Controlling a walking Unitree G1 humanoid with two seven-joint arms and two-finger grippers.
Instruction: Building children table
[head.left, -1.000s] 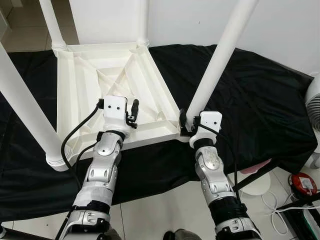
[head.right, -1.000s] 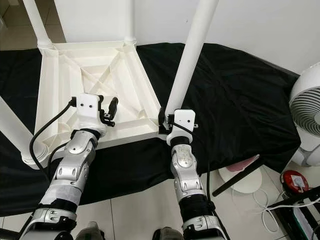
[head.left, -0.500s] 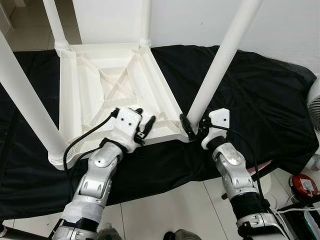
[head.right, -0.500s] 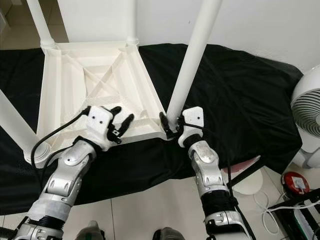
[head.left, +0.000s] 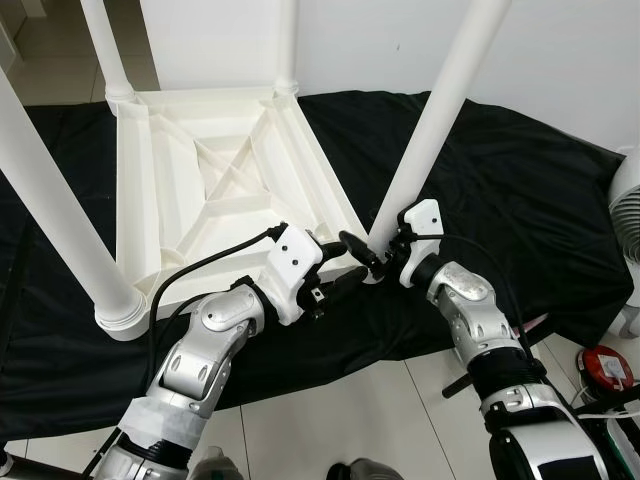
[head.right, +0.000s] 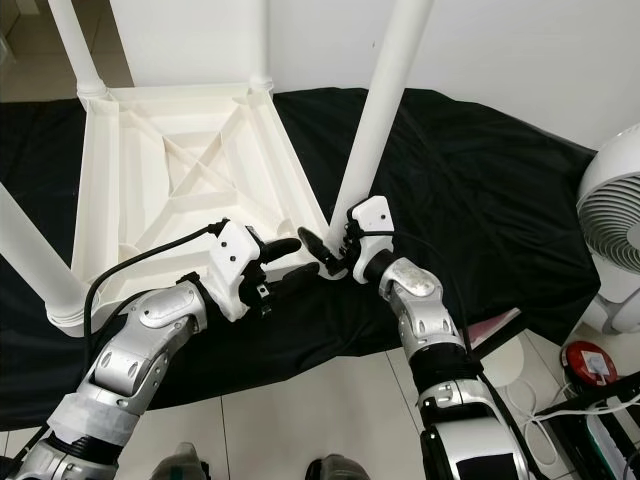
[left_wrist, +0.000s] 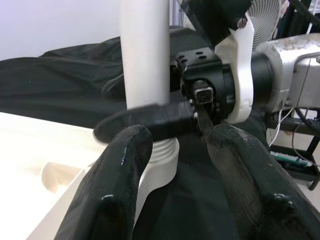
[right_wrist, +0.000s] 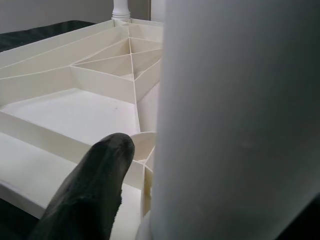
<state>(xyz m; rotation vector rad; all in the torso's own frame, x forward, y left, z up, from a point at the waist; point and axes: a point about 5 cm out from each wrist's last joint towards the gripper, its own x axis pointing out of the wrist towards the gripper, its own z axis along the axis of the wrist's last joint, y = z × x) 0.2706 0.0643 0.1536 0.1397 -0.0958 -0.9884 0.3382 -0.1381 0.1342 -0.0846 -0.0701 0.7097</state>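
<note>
White plastic tabletop (head.left: 200, 190) lies upside-down on black cloth (head.left: 520, 200). Right hand (head.left: 362, 256) has swung round to grip the near leg (head.left: 430, 120); left hand (head.left: 335, 283), open, has come alongside, likely seating it.

A black cloth (head.left: 520, 200) is spread over a raised table on the pale tiled floor (head.left: 330, 420), covering most of it from the 9 o'clock edge across to 3 o'clock. Directly on the cloth, toward 11 o'clock, lies the white table top (head.left: 160, 190) turned upside down, its ribbed underside facing up. At 4 o'clock, past the cloth's edge, a white round base (head.right: 500, 362) and cables (head.right: 545, 405) rest on bare tile.
</note>
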